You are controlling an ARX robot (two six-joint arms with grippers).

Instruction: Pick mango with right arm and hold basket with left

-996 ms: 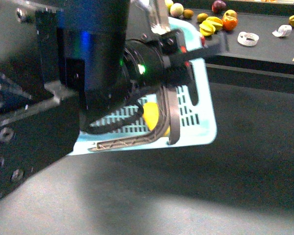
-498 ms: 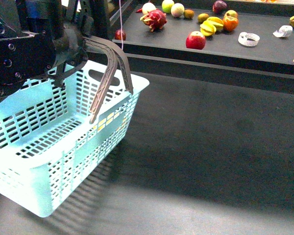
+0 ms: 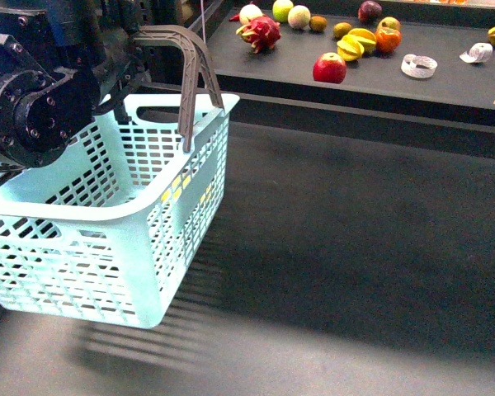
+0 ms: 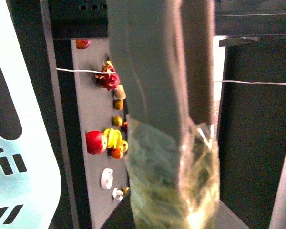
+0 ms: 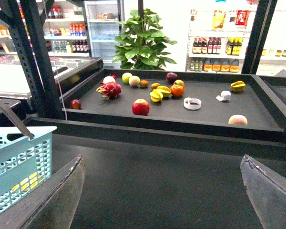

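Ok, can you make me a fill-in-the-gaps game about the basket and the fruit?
1. The left arm holds the turquoise basket by its ____.
2. The right hand is ____, with nothing in it.
3. On the shelf, the apple is coloured ____.
4. The spiky pink fruit is a ____ fruit.

Missing words: handle; open; red; dragon.

No text, number or sign can be read; the labels on the far shelf bottles (image 5: 214,65) are too small to be made out.
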